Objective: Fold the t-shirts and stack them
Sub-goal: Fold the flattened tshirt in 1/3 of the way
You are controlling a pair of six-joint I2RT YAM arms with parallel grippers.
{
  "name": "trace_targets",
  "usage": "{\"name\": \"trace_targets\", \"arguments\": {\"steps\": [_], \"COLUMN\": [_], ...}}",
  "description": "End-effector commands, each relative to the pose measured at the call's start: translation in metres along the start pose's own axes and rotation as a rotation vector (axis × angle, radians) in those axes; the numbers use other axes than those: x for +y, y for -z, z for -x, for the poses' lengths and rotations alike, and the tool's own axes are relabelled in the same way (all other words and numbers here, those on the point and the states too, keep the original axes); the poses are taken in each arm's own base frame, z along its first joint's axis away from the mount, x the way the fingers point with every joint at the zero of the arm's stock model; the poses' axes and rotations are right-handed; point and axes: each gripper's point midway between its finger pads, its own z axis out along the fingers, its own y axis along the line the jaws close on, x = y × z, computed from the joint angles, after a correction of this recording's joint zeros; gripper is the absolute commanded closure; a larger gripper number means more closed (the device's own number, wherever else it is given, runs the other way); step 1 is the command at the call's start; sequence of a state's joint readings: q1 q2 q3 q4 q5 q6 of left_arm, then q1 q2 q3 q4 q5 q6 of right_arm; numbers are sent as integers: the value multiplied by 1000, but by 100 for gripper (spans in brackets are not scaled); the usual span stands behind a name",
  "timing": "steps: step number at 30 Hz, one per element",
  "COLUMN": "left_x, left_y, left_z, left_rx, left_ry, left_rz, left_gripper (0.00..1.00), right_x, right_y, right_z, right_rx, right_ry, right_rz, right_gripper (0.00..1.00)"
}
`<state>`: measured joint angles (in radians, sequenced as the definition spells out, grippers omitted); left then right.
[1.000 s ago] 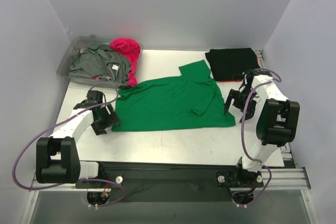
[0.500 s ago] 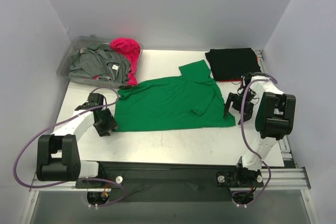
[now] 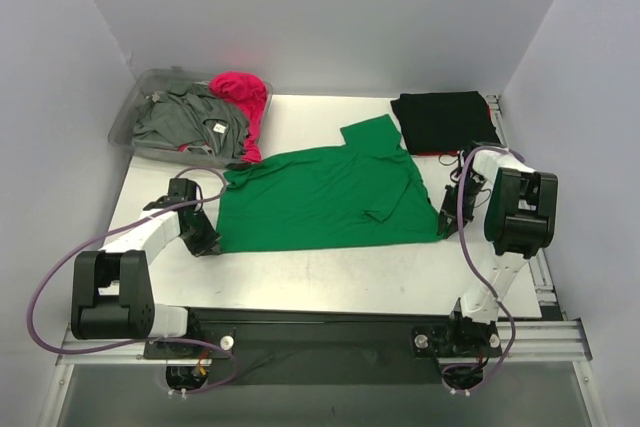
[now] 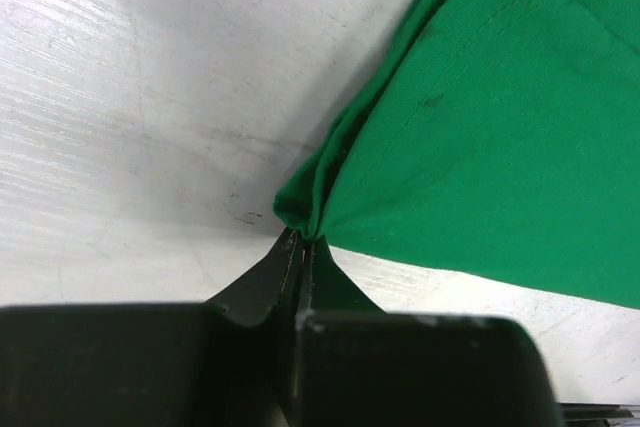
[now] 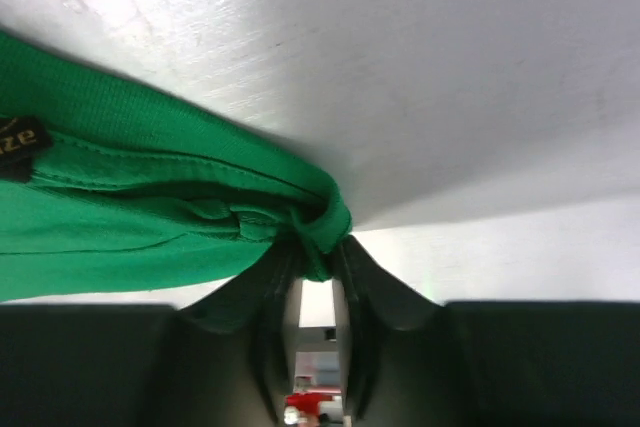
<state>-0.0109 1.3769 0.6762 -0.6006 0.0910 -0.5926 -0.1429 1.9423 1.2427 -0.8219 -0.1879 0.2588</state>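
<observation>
A bright green t-shirt [image 3: 325,197] lies spread flat across the middle of the table. My left gripper [image 3: 208,240] is shut on its near left corner [image 4: 300,209], the cloth bunched at the fingertips. My right gripper [image 3: 446,217] is shut on the near right corner [image 5: 325,222], the hem gathered into a fold between the jaws. A black t-shirt [image 3: 442,121] lies folded at the back right. In the clear bin at the back left, a grey t-shirt [image 3: 185,119] and a magenta pink t-shirt [image 3: 242,97] lie crumpled.
The clear plastic bin [image 3: 125,125] stands at the back left corner. Grey walls close in the table on three sides. Bare white table [image 3: 330,272] runs along the near edge in front of the green shirt.
Both grippers moved in toward the green shirt's near corners and went from open to shut on the cloth. The shirt itself has hardly shifted.
</observation>
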Motion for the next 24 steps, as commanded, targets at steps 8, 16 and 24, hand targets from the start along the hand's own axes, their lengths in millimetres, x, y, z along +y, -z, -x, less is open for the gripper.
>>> {"name": "trace_targets", "arguments": {"steps": [8,16,24], "left_x": [14,21,21], "left_y": [10,30,58], "left_z": [7,5,-3], "left_rx": [-63,-157,-220], "left_ry": [-3,92,190], "left_rz": [60,62,33], "left_gripper": [100,100,71], "right_x": [-43,-66,-71], "right_y": [8,18,35], "right_z": [-29,-63,-74], "right_rx": [57,116,79], "right_ry": [-24,-63,-58], "right_rz": [-203,-324,-338], "right_gripper": [98,99,47]}}
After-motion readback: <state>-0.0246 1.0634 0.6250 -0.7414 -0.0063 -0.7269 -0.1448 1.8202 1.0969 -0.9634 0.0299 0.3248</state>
